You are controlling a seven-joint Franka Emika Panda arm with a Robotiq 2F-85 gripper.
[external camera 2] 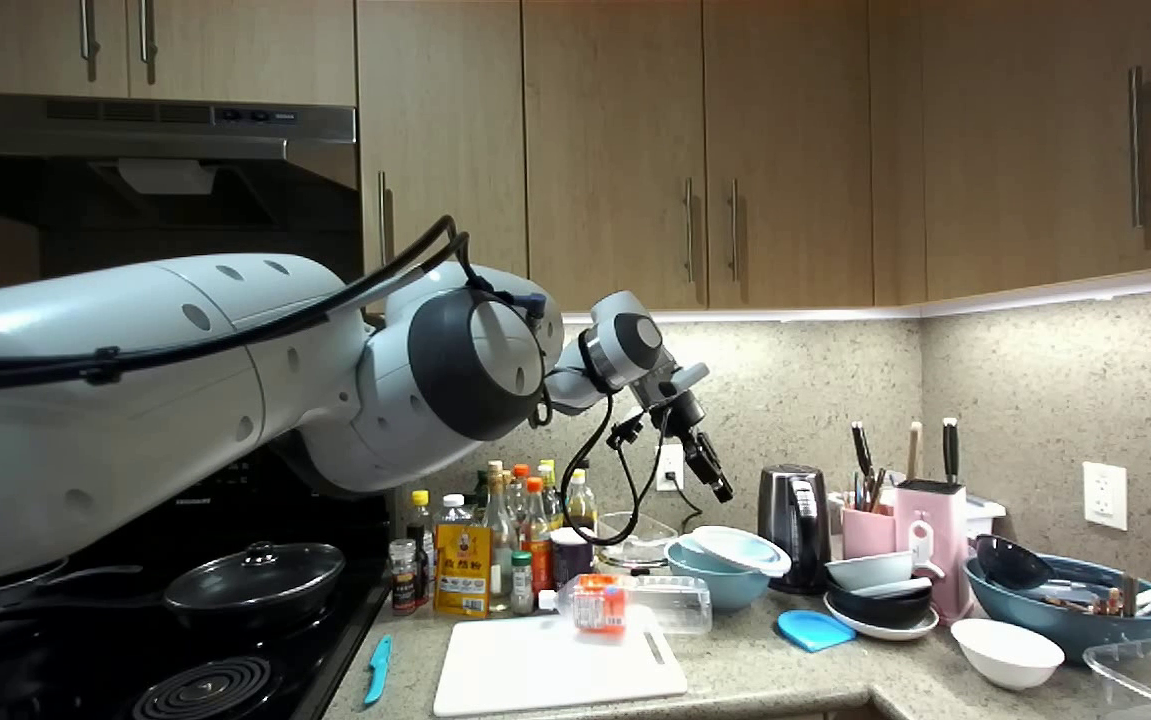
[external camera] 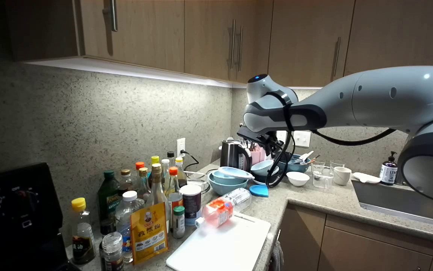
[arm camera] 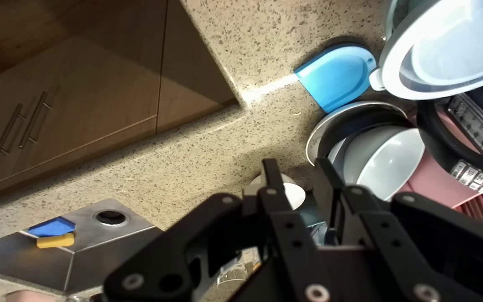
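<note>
My gripper (arm camera: pixel 295 162) comes in from the bottom of the wrist view, its black fingers (arm camera: pixel 271 174) apart by a modest gap. Nothing sits between them. In an exterior view the gripper (external camera 2: pixel 721 488) hangs in the air, tilted down, above the counter near the kettle (external camera 2: pixel 793 530). Past the fingertips in the wrist view lie a white bowl (arm camera: pixel 295 195), partly hidden by a finger, and a stack with a pale bowl (arm camera: pixel 392 163). A bright blue scraper (arm camera: pixel 337 77) rests on the counter farther off. Pale blue bowls with a strainer-like rim (arm camera: pixel 392 79) are at upper right.
A white cutting board (external camera 2: pixel 555 670) carries a bottle with an orange label (external camera 2: pixel 597 604), beside a clear plastic container (external camera 2: pixel 680 603). Several sauce bottles (external camera: pixel 157 188) line the wall. A pink knife block (external camera 2: pixel 935 540) and large blue bowl (external camera 2: pixel 1065 620) stand towards the corner; a sink (external camera: pixel 408 203) lies beyond.
</note>
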